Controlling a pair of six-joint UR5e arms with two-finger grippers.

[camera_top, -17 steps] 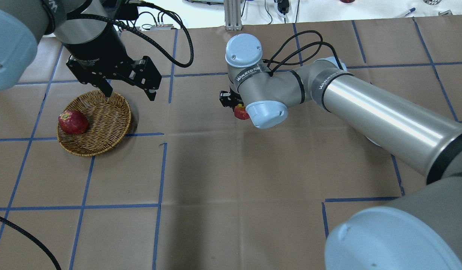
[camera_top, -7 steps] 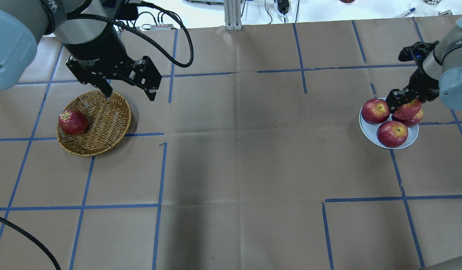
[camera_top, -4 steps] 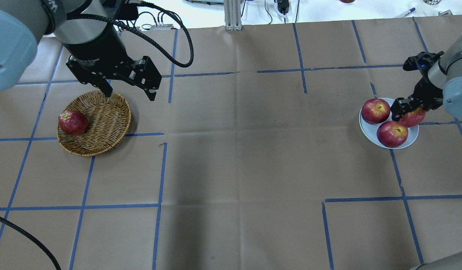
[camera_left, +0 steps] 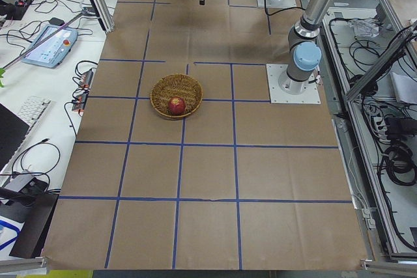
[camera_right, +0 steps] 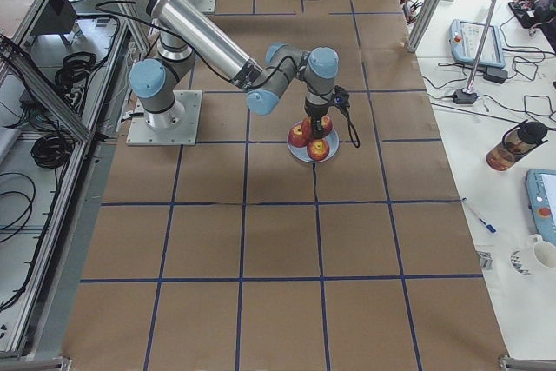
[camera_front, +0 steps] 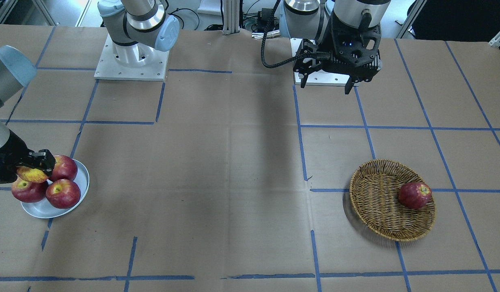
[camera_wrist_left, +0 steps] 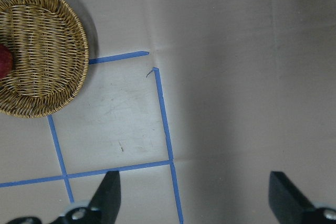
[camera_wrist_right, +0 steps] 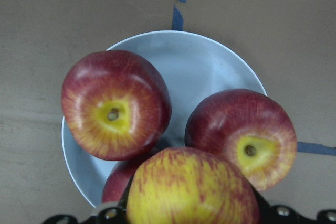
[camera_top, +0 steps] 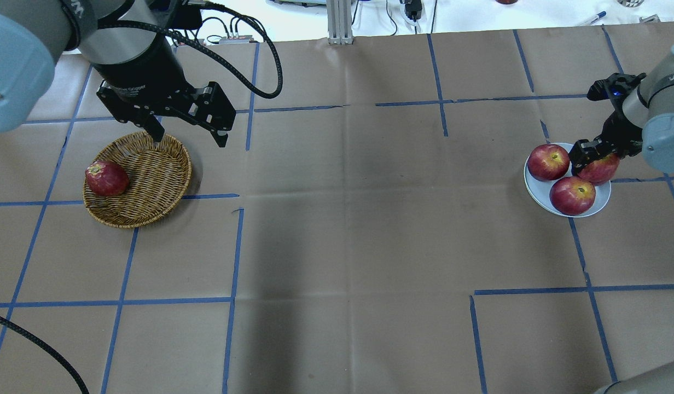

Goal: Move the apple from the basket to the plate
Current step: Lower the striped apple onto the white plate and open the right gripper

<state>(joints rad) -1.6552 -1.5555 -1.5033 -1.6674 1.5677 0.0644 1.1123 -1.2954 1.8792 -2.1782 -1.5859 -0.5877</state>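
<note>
My right gripper is shut on the yellow-streaked apple and holds it low over the pale plate, on its far right side in the overhead view. The apple sits above a red apple on the plate. The wicker basket lies at the table's left and holds one dark red apple. My left gripper is open and empty, off to one side of the basket. In the left wrist view the basket is at top left.
Two more red apples lie on the plate, so it is crowded. Brown paper with blue tape lines covers the table between basket and plate. The arm bases stand at the table's back.
My right arm has swung from the table's middle to the plate with the apple. In the last second it lowered the apple slightly towards the plate's right side. The left arm has not moved.
</note>
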